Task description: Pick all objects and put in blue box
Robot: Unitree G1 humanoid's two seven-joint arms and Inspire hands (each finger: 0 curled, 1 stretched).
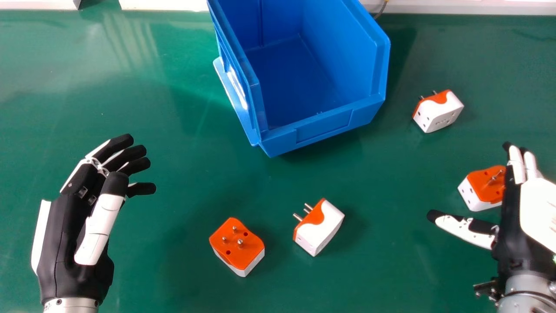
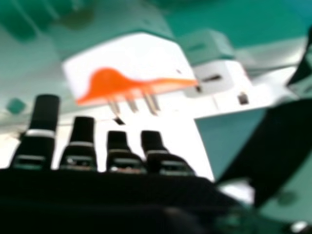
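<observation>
The right hand [image 1: 512, 221] is over to the right of the blue open-fronted plastic box [image 1: 323, 124] and nearer the robot, with its silver forearm [image 1: 525, 287] behind it. Its fingers point forward and its thumb stands out wide towards the left, so the hand is spread. The left hand [image 1: 74, 243] is to the left of the box and nearer the robot, palm turned inward, fingers relaxed and slightly bent, thumb reaching forward beside them

The head view shows four block-shaped white and orange plastic adapters on the green counter [image 1: 173, 261]. The far adapter [image 1: 438, 115] lies to the right of the box. The half-hidden adapter [image 1: 482, 187], orange face up, is nearer the robot and further right than the box, partly covered by the right hand; whether they touch I cannot tell. The upright-pronged adapter [image 1: 238, 243] and the tilted adapter [image 1: 319, 226] are both nearer the robot than the box, side by side but apart

From the right hand view comes a closer look: a white adapter with a wavy orange edge [image 2: 122, 61] faces the black fingertips of the right hand [image 2: 83, 146], its metal prongs turned towards them
</observation>
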